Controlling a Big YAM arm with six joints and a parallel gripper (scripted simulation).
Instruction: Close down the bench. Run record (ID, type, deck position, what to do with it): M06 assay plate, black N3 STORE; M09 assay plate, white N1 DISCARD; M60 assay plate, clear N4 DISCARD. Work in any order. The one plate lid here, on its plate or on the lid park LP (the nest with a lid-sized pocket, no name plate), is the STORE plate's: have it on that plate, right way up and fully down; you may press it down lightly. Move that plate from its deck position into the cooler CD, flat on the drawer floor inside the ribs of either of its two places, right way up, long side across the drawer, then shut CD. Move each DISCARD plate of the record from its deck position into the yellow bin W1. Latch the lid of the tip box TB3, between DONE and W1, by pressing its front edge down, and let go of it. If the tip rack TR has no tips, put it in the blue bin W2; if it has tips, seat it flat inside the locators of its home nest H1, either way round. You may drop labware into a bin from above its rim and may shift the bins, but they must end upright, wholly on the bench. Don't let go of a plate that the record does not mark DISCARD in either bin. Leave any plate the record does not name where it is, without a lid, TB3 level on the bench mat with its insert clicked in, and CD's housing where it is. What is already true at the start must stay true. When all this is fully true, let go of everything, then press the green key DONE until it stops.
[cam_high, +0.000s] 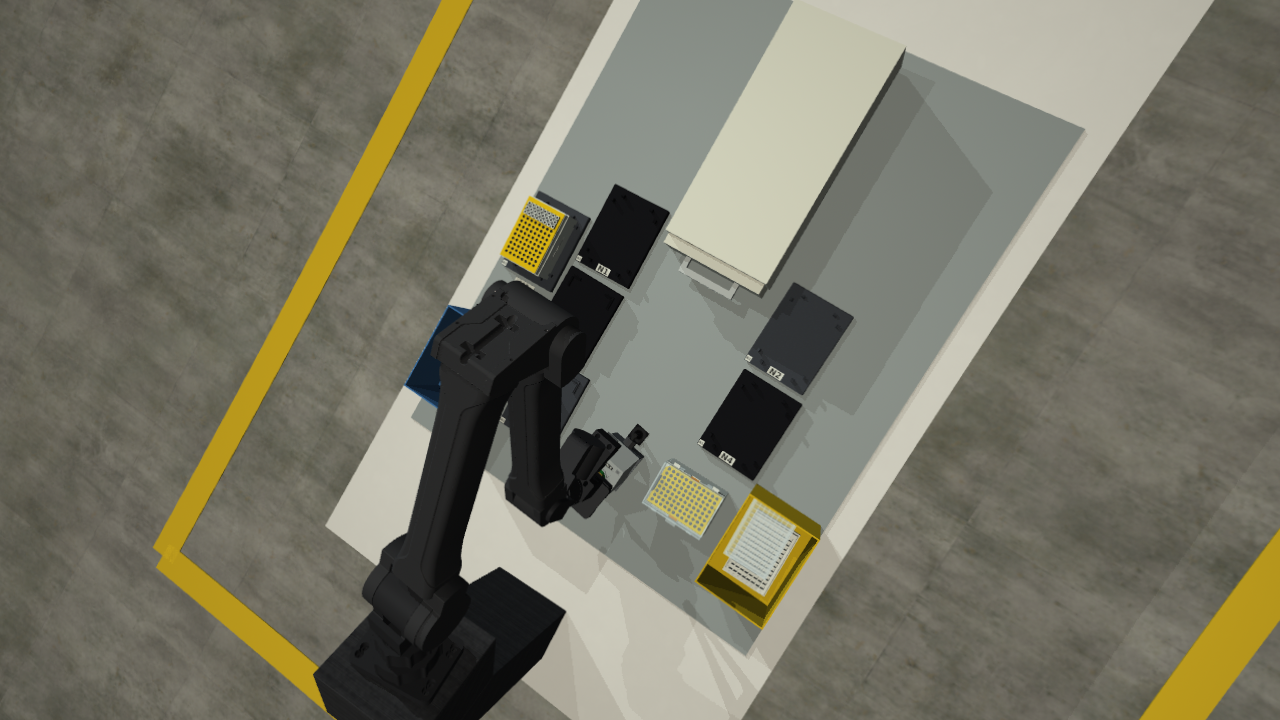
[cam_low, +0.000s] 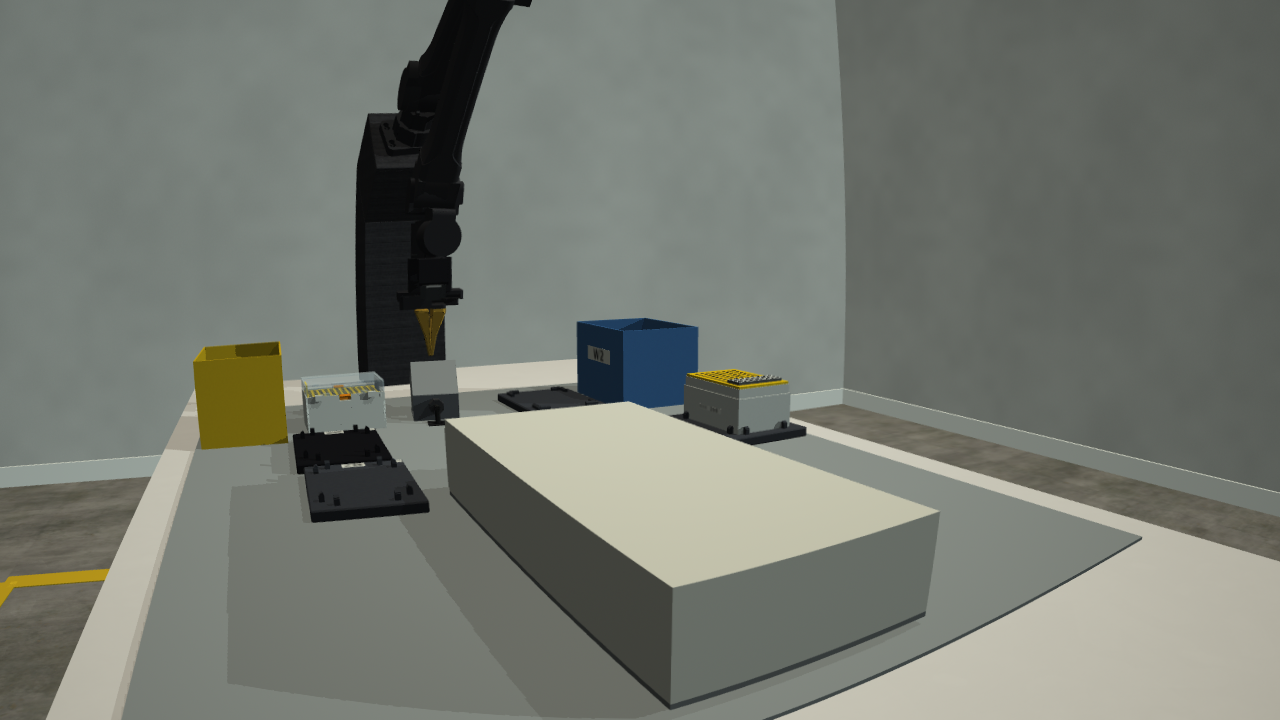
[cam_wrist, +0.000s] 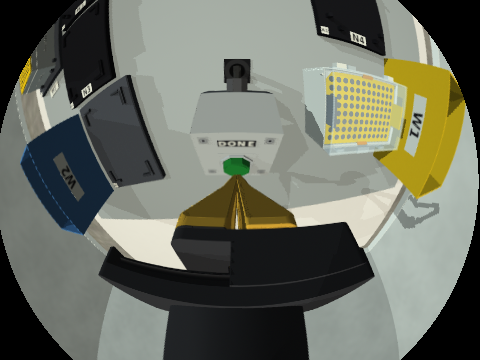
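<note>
We see a green round key (cam_wrist: 235, 166), a yellow square bin (cam_low: 239, 394), a blue square bin (cam_low: 637, 360), and a yellow-gridded tip rack (cam_high: 535, 234).

Arm bent forward, wrist pointing down; gripper (cam_wrist: 236, 203) fully closed, empty

We see a pale tabletop (cam_high: 904, 465) carrying a grey mat (cam_high: 662, 358). On it rest a long cream box (cam_high: 787, 143), black holders (cam_high: 750, 423), a yellow bin (cam_high: 721, 586), a blue bin (cam_low: 637, 360), a clear-lidded tip box (cam_high: 683, 497) and a grey button box (cam_wrist: 234, 120).
</note>
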